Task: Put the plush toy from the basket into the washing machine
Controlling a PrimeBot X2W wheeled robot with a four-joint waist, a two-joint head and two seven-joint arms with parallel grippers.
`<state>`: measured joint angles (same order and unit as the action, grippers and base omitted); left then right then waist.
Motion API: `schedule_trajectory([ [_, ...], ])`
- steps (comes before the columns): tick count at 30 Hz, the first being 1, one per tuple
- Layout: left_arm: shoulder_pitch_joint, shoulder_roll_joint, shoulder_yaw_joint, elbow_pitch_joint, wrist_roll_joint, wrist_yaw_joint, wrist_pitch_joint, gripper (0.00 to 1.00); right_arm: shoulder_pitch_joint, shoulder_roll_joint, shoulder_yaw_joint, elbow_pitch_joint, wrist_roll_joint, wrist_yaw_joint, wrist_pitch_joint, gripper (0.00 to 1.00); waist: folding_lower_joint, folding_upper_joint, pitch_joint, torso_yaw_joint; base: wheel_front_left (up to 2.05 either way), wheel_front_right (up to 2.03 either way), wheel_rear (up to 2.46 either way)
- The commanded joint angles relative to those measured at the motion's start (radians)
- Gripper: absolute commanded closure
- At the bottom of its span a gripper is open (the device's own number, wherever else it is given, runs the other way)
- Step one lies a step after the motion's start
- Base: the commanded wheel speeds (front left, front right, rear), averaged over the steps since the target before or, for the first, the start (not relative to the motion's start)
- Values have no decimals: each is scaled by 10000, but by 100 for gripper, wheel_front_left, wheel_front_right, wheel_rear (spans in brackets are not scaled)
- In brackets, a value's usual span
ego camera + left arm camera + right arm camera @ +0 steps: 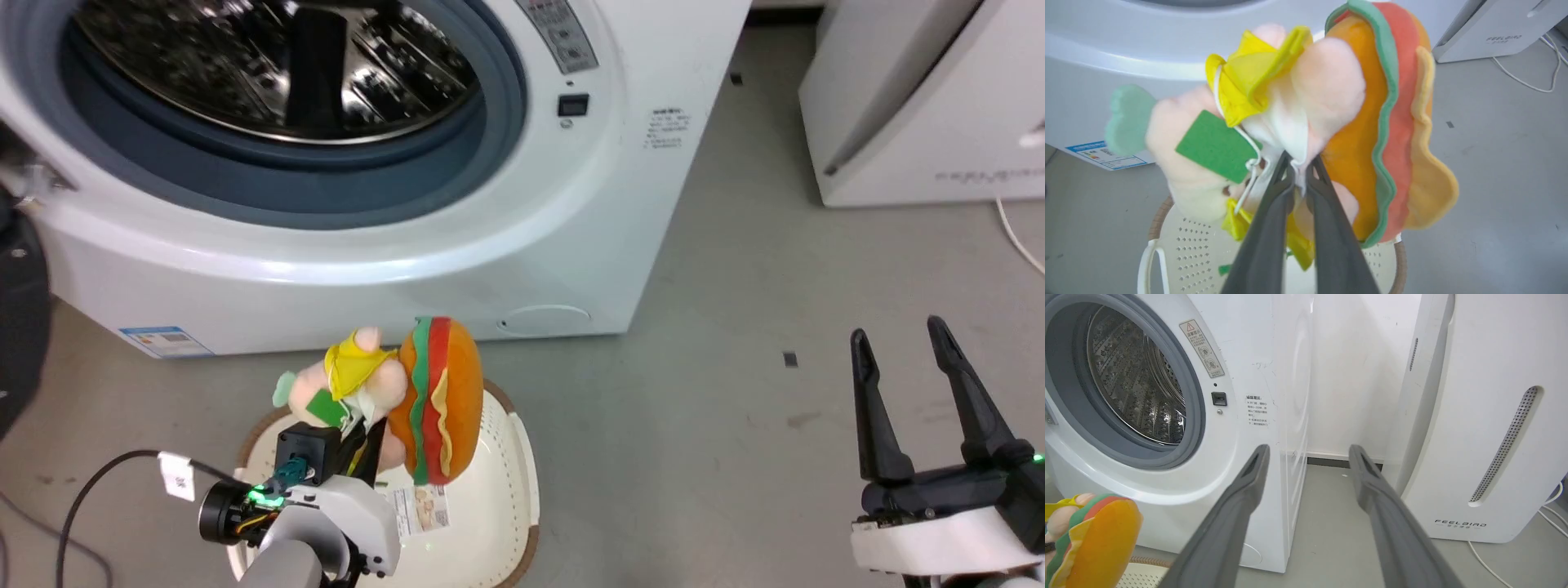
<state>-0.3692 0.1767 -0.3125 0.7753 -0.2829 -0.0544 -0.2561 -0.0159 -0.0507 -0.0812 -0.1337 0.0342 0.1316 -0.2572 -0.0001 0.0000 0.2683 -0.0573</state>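
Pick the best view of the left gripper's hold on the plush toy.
Left wrist view: left gripper pinches the plush toy, close up. Head view: grip partly hidden. Right wrist view: the burger end.

The left gripper (1299, 165) has two long, tapered dark grey fingers on a white wrist housing (347, 514). At the housing's 9 o'clock sits a black cylindrical module (220, 513) with a green indicator (261, 495), a black cable (98, 482) and a white tag (177, 476). The right gripper (896, 331) has matching black fingers above a white shell (931, 543).
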Motion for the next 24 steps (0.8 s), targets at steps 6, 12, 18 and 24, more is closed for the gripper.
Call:
schedule_trajectory([
  [6,843,84,624,-2533,311,220,-56,100,376,5,-12,15,26,-9,-45,0,1,0,-578,278,0,0,0],
  [12,1082,170,1126,-4252,540,311,-56,100,405,5,29,-49,82,-9,-45,0,1,0,-471,159,0,0,0],
  [18,67,600,1526,-5216,757,326,-15,100,151,5,111,-190,119,-9,-46,0,1,0,462,-164,0,0,0],
  [24,-2905,1853,1831,-5279,948,-37,1578,100,-470,5,216,-278,317,-9,-46,0,1,0,2199,-969,0,0,0],
])
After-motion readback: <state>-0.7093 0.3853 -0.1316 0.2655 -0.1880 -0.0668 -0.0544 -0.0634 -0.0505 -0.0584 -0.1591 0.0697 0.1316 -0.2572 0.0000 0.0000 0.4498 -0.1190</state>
